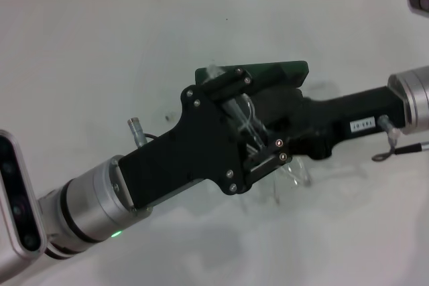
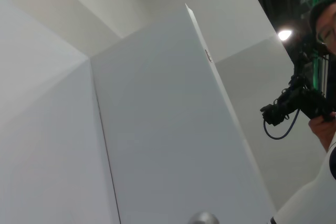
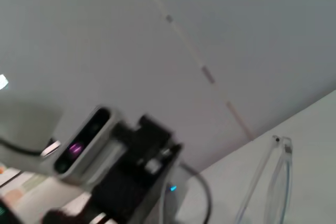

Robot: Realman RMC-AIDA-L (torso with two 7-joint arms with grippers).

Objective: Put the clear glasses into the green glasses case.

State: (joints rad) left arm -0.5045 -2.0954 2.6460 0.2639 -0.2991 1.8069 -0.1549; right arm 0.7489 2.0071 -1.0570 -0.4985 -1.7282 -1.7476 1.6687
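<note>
On the white desk [image 1: 80, 65], both arms meet over the middle of the work area in the head view. The left gripper [image 1: 251, 135] reaches in from the lower left, its black plate covering most of what lies beneath it. The green glasses case [image 1: 271, 73] sits just behind that gripper; only a strip of its dark green lid shows past the black metal, with the rest hidden.

The clear glasses [image 1: 295, 173] are partly under the left gripper. A clear lens edge and one thin arm stick out at the gripper's near right side, held above the desk, and more clear plastic shows through the gap in the gripper's middle. The left jaws are part open and not holding the glasses.

The right gripper [image 1: 305, 122] comes in from the right and ends close against the case and the left gripper. I cannot tell whether its jaws are released or clenched, as the left arm blocks them.

The right wrist view shows the clear glasses [image 3: 270, 182] held tilted in front of a white surface. The left wrist view shows only white walls and a person [image 2: 325, 129] holding a camera.
</note>
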